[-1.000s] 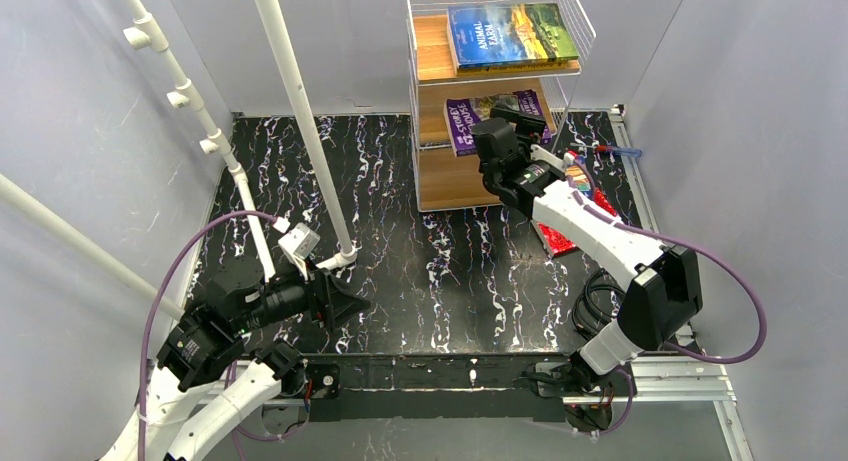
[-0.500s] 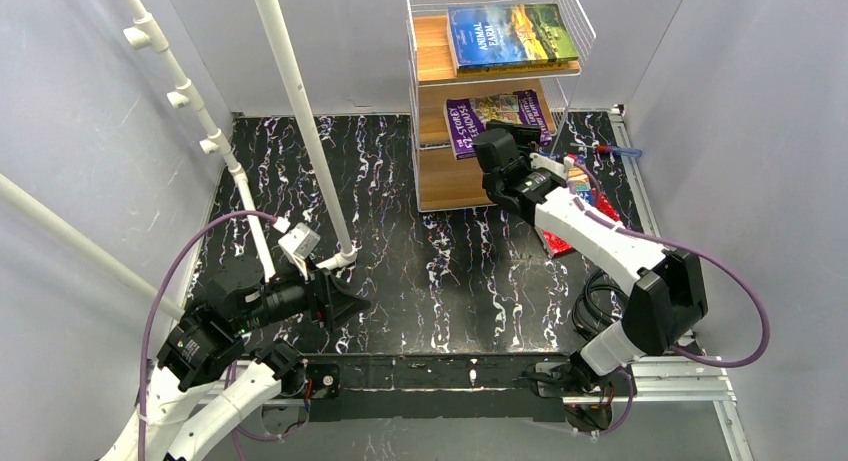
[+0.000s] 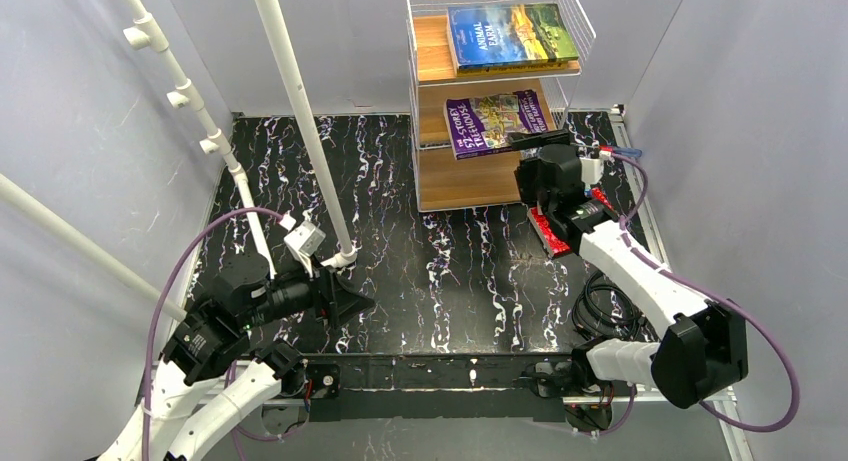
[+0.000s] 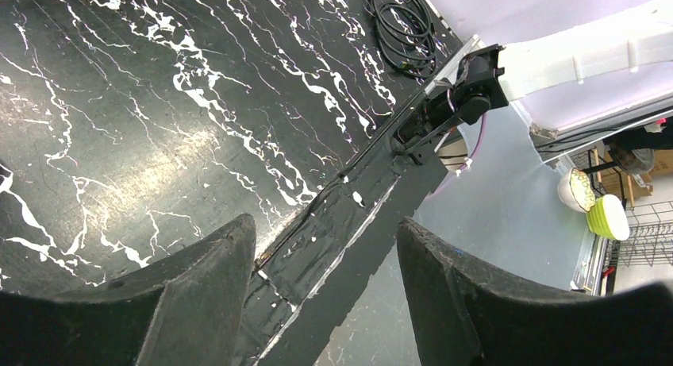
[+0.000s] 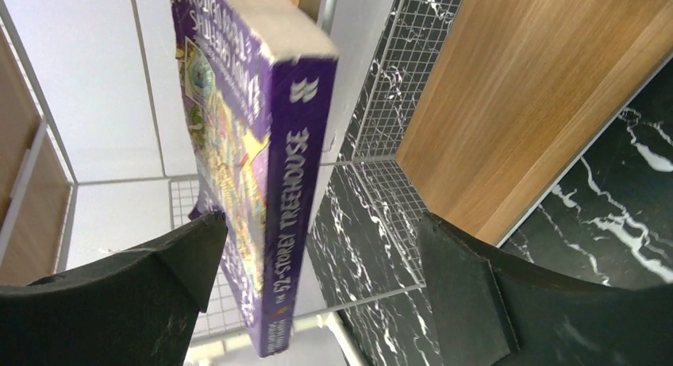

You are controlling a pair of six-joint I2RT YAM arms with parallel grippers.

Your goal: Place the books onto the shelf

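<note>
The shelf (image 3: 432,91) stands at the back of the table. A blue "Animal Farm" book (image 3: 510,36) lies on its top tier and a purple "52-Storey Treehouse" book (image 3: 497,121) on the middle tier. A red book (image 3: 553,233) lies on the table, partly under my right arm. My right gripper (image 3: 540,146) is open at the shelf's right front corner. In the right wrist view the purple book (image 5: 270,144) shows its spine between the wide jaws of that gripper (image 5: 317,255), untouched. My left gripper (image 3: 345,303) hangs open and empty over the table's near edge (image 4: 325,255).
White poles (image 3: 300,121) rise from the left half of the table. A coil of black cable (image 3: 600,316) lies beside the right arm's base. Grey walls close in both sides. The shelf's wire mesh (image 5: 381,144) and a wooden board (image 5: 540,96) fill the right wrist view.
My right arm has drawn back and to the right from the shelf's middle tier, uncovering the purple book, which stays there. The left arm has hardly moved.
</note>
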